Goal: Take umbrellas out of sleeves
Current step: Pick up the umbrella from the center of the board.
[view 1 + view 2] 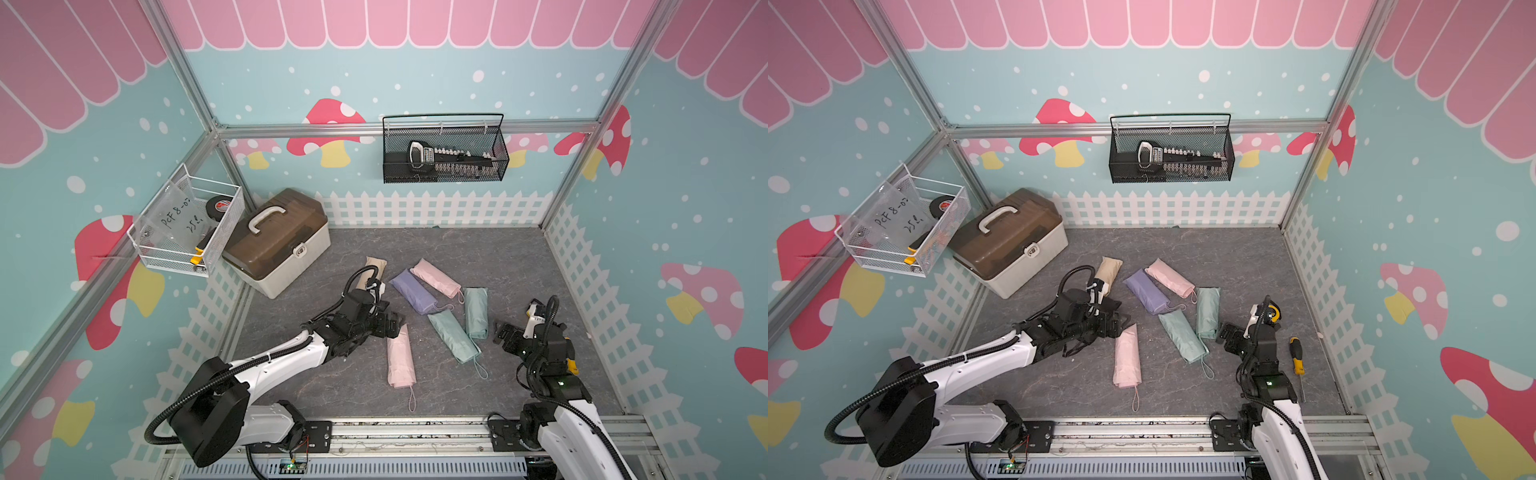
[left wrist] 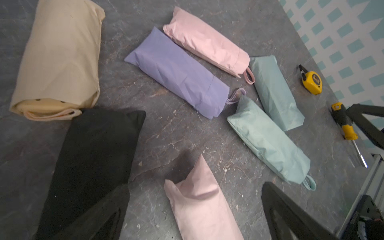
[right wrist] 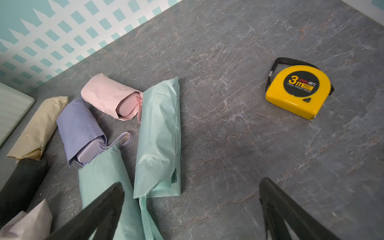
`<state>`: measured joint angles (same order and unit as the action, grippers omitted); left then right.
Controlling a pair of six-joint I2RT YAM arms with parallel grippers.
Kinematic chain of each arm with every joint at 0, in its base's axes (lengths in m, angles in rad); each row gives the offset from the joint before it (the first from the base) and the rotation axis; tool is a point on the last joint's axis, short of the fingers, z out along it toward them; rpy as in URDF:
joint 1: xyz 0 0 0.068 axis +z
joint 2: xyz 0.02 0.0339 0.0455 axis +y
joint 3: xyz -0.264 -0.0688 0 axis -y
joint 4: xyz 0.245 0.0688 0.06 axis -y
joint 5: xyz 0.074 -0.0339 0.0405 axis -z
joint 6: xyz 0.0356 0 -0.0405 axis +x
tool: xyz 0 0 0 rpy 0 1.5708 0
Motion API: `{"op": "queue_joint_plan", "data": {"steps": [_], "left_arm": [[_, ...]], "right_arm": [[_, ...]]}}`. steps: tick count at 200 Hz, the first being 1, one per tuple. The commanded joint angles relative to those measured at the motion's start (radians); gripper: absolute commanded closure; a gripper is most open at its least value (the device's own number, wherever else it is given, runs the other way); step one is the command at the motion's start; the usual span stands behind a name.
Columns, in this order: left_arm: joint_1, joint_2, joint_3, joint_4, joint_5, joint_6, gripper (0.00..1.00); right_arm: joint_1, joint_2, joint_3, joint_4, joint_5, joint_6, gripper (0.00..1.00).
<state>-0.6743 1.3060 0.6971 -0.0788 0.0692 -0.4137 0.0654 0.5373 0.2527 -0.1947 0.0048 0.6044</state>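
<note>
Left gripper [image 1: 394, 323], jaws wide and empty, hangs over the closed far tip of the pink fabric-sleeved umbrella [image 1: 401, 359]; its length runs baseward; right gripper [image 1: 502, 332] likewise gapes empty, farther off.

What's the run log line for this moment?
umbrellas: all in sleeves | left end effector: open over pink sleeve | right end effector: open, empty

High stereo overhead (wrist views close)
</note>
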Motion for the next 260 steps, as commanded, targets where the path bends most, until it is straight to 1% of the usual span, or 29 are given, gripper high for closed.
{"op": "queue_joint_plan", "data": {"steps": [1,16,29,70,82,97,121,155,184,202,244,260], "left_arm": [[-0.002,-0.027,-0.006,0.009,-0.062,-0.025,0.01],[0.025,-0.042,-0.031,0.044,-0.049,-0.066,0.0],[0.054,-0.04,-0.03,0.051,0.017,-0.076,0.01],[0.042,-0.067,0.016,-0.096,-0.101,-0.086,0.01],[0.041,-0.073,0.04,-0.156,-0.101,-0.092,0.01],[0.038,-0.067,0.064,-0.206,-0.065,-0.118,0.01],[0.001,-0.051,0.102,-0.303,-0.069,-0.143,0.01],[-0.064,-0.014,0.167,-0.486,-0.027,-0.151,0.01],[-0.092,0.009,0.18,-0.548,0.065,-0.222,0.09],[-0.102,0.044,0.205,-0.599,0.1,-0.235,0.12],[-0.163,0.146,0.277,-0.695,0.03,-0.233,0.13],[-0.178,0.203,0.31,-0.706,0.028,-0.245,0.16]], "right_arm": [[0.001,-0.01,-0.01,0.0,-0.004,0.005,0.01],[0.002,-0.004,-0.012,0.006,-0.011,0.003,0.0],[0.002,0.001,-0.01,0.006,-0.012,0.003,0.0],[0.002,0.033,-0.008,0.026,-0.031,-0.002,0.0],[0.002,0.051,-0.003,0.03,-0.033,-0.002,0.0],[0.002,0.065,-0.001,0.035,-0.038,-0.002,0.0],[0.004,0.067,-0.002,0.037,-0.035,-0.002,0.0],[0.005,0.033,-0.012,0.034,-0.031,0.005,0.0],[0.006,0.008,-0.018,0.029,-0.028,0.006,0.0],[0.007,0.0,-0.018,0.024,-0.021,0.011,0.0],[0.008,-0.003,-0.018,0.021,-0.023,0.014,0.0],[0.008,-0.006,-0.018,0.02,-0.027,0.015,0.0]]}}
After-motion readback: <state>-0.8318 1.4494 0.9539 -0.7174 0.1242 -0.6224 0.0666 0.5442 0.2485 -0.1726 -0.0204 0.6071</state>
